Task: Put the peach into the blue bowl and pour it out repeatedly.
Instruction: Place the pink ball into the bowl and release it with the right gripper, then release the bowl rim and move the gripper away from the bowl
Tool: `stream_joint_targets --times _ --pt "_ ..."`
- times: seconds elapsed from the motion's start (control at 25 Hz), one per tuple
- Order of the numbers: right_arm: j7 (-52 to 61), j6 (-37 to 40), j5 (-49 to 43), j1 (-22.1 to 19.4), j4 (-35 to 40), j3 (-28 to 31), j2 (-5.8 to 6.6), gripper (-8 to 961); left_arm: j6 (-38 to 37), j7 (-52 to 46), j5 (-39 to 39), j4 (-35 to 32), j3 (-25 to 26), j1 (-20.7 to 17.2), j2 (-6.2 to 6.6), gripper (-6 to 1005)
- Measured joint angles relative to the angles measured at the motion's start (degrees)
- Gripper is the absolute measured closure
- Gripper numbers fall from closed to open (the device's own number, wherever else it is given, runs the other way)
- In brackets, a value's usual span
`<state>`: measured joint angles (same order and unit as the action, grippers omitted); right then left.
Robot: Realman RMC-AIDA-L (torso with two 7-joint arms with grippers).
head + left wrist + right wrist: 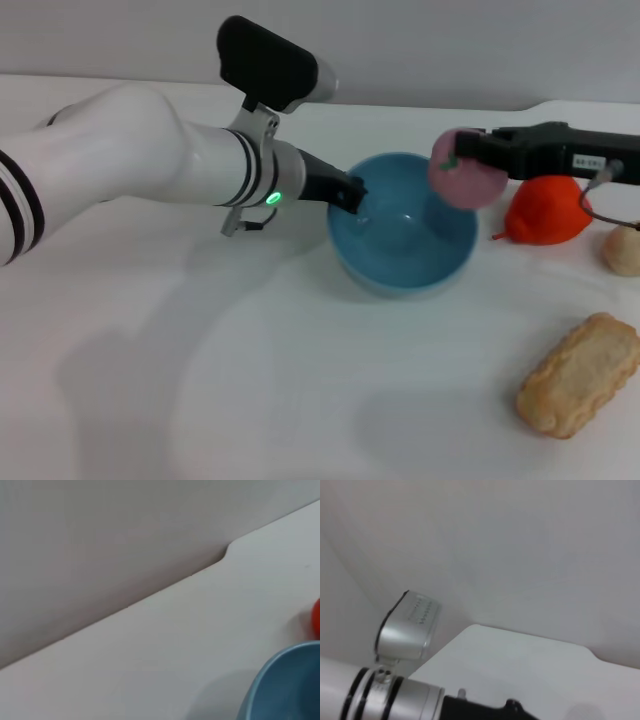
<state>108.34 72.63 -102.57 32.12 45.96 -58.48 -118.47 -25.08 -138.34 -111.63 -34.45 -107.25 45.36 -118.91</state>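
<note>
- Blue bowl [403, 238] sits upright on the white table [250, 380], its left rim pinched by the left gripper [352, 195], whose white arm reaches in from the left.
- Biscuit-like oblong [580, 375] lies near the table's front right.
- Red-orange fruit [545, 212] rests right of the bowl, a beige lump [622, 250] just beyond it.
- Peach [465, 178] hangs over the bowl's right rim, clamped in the right gripper [460, 152].
</note>
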Motion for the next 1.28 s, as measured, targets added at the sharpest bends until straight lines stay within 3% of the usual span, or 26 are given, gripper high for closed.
stream_joint_targets --times 0.28,0.52,0.72,0.8,1.04,1.28 --pt "-4.1 -3.7 -0.3 4.0 -7.0 -0.3 -0.16 902 -0.3 -2.0 0.0 -3.1 -5.7 0.1 -0.07 999" --pt "-5.4 -6.0 -0.2 4.8 -9.6 -0.5 -0.27 876 0.1 -2.4 0.0 -3.4 -6.3 0.0 -0.09 999" --pt "-6.8 -6.0 0.0 4.4 -9.7 -0.4 -0.32 663 0.8 -2.4 0.0 -3.4 -6.3 -0.2 -0.04 1000" --pt "-6.9 -6.1 0.0 4.0 -9.8 -0.1 -0.35 624 0.8 -2.4 0.0 -3.4 -6.3 -0.2 -0.04 1000" --pt "-10.8 -9.9 3.2 -1.0 -9.8 0.4 -0.35 547 1.0 -2.0 0.0 -3.3 -6.3 -0.4 0.2 1000" --pt "-29.3 -9.5 19.1 -10.8 -11.9 0.5 -0.4 546 0.9 -1.7 -0.6 -3.5 -5.8 1.3 0.43 1001"
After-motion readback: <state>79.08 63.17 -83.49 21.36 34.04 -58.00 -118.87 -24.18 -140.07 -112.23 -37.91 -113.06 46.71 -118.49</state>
